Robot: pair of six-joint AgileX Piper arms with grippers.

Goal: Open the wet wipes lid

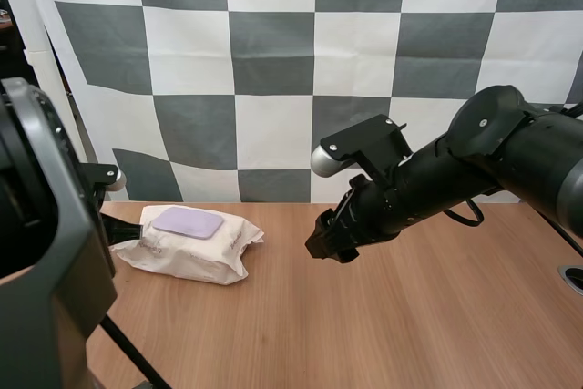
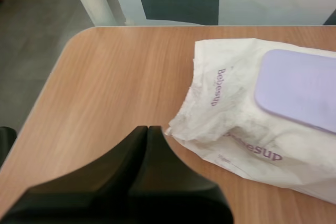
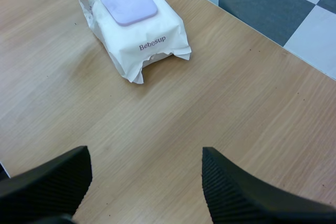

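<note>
- Pack of wet wipes point(image 1: 205, 257) is found lying flat on the left part of the desk point(image 1: 410, 316). Its long axis is run roughly side to side across the high view, a bit slanted.
- The left tool point(image 2: 148, 129) is placed just beside the pack's crimped end. Its fingers are pressed together into one dark wedge, with nothing gripped. Whether the tip actually touches the wrapper can't be told, tbh.
- The right tool point(image 3: 144, 156) is held over the middle of the desk, well apart from the pack. Its fingers are spread wide and nothing is caught between them. The pack's other crimped end is turned its way.
- So the left one is nearer by a lot, but it's lined up on the pack's end, not on the lid point(image 1: 189, 222). The lid is set into the top face, farther along the long axis and higher than that tip.
- The coming move is probably decided by getting a fingertip under a free lid edge. Which edge is hinged can't be made out.
- Looks-wise, the wrapper is white, soft and pretty crinkled, with "Bebesup" printed in purple on the side.
- The lid is a lilac rounded rectangle, lying flush and closed.
</note>
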